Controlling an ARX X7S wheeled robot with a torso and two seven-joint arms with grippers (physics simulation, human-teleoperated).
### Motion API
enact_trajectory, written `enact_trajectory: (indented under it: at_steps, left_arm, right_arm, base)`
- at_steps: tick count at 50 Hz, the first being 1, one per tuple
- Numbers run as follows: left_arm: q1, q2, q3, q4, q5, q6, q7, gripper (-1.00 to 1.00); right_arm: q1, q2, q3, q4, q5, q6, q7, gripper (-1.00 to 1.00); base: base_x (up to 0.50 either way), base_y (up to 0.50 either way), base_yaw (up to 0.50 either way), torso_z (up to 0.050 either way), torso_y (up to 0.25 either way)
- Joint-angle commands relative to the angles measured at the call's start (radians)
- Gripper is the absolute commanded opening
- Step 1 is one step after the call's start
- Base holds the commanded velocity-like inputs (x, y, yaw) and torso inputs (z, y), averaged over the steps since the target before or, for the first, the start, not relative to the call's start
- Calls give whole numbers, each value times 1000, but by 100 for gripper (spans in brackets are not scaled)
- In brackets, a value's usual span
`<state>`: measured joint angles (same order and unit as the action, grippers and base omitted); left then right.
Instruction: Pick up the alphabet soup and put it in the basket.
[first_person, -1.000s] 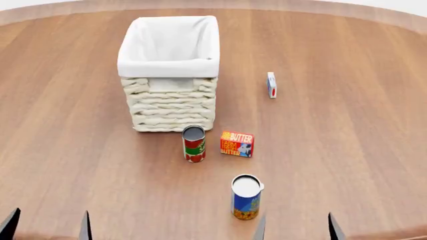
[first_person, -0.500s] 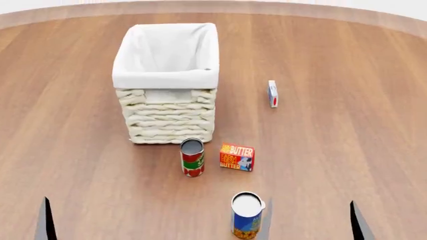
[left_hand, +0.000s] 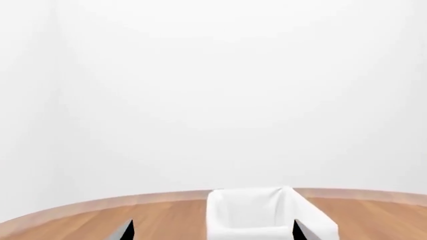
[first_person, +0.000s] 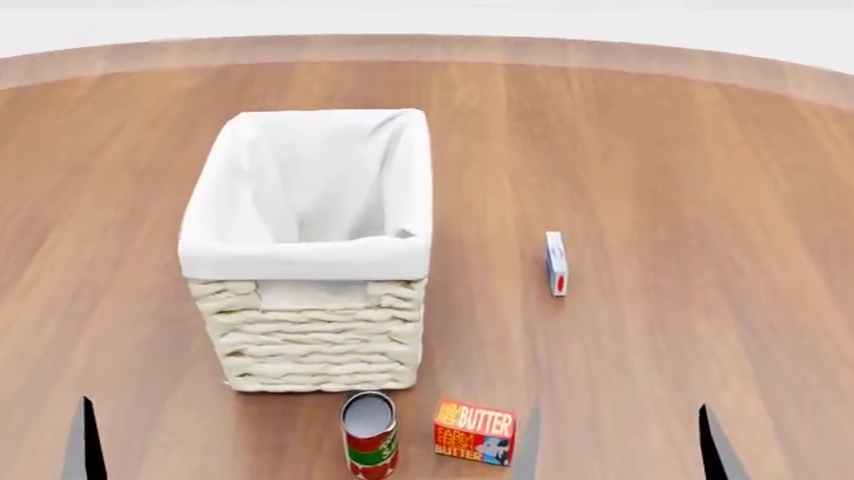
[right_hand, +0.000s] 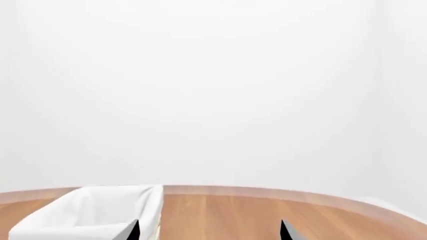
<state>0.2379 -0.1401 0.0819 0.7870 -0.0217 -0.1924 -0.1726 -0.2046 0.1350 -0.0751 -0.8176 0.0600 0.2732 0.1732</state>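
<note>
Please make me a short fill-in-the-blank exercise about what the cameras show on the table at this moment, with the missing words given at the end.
1. The wicker basket has a cloth liner of ____ colour folded over its rim.
2. The red-and-green can stands just in front of the basket, and on its right lies a box labelled ____.
3. The small white carton stands on the ____ side of the basket in the head view.

Missing words: white; butter; right

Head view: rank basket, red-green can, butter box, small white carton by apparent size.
1. basket
2-3. red-green can and butter box: similar, can cropped by the frame edge, not ranked
4. small white carton, though it sits farther back
</note>
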Motion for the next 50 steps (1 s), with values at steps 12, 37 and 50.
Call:
enact_trajectory:
  at_steps: [12, 37, 50]
  left_arm:
    - [0, -24, 16, 3, -11, -8, -25, 100]
    - [-6, -46, 31, -13, -22, -11, -44, 100]
    - [-12, -56, 40, -15, -25, -14, -54, 100]
  right_arm:
    - [-9, 16, -7, 22, 34, -54, 22, 100]
    - [-9, 39, -11, 23, 57, -25, 51, 100]
    - [-3, 47, -17, 34, 74, -23, 60, 100]
  base:
    - [500, 0, 0, 0, 0]
    - [20, 370, 0, 0, 1]
    - [0, 397, 0, 0, 0]
